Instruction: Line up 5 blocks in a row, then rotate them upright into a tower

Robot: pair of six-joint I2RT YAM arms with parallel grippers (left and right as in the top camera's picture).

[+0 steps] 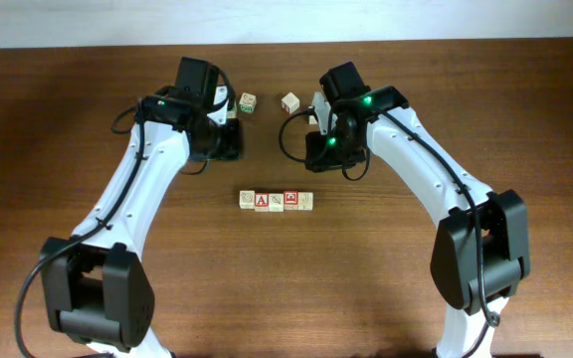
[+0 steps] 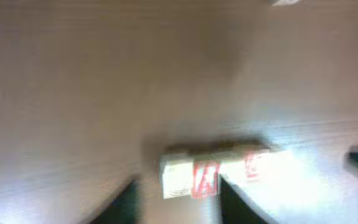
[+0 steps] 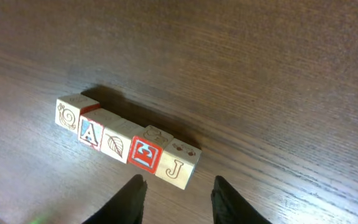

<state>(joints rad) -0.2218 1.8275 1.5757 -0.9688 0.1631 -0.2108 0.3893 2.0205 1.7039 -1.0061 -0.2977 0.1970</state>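
Observation:
Five pale wooden blocks (image 1: 277,200) lie in one touching row at mid-table. In the right wrist view the row (image 3: 128,144) reads snail, red "A", leaf, red "E", "J". My right gripper (image 3: 179,180) is open and empty, hanging just short of the "J" block (image 3: 178,167) at the row's end. The left wrist view is badly blurred. It shows the same row (image 2: 213,171) beyond my left gripper (image 2: 178,200), whose dark fingers stand apart with nothing between them. Overhead, the left gripper (image 1: 224,145) and the right gripper (image 1: 324,151) hover behind the row, on either side of it.
Two loose cubes sit at the back between the arms, one green-printed (image 1: 249,101) and one with red marks (image 1: 289,102). Dark wood table (image 1: 386,298) stretches in front of the row. The arm bases stand at the near edge.

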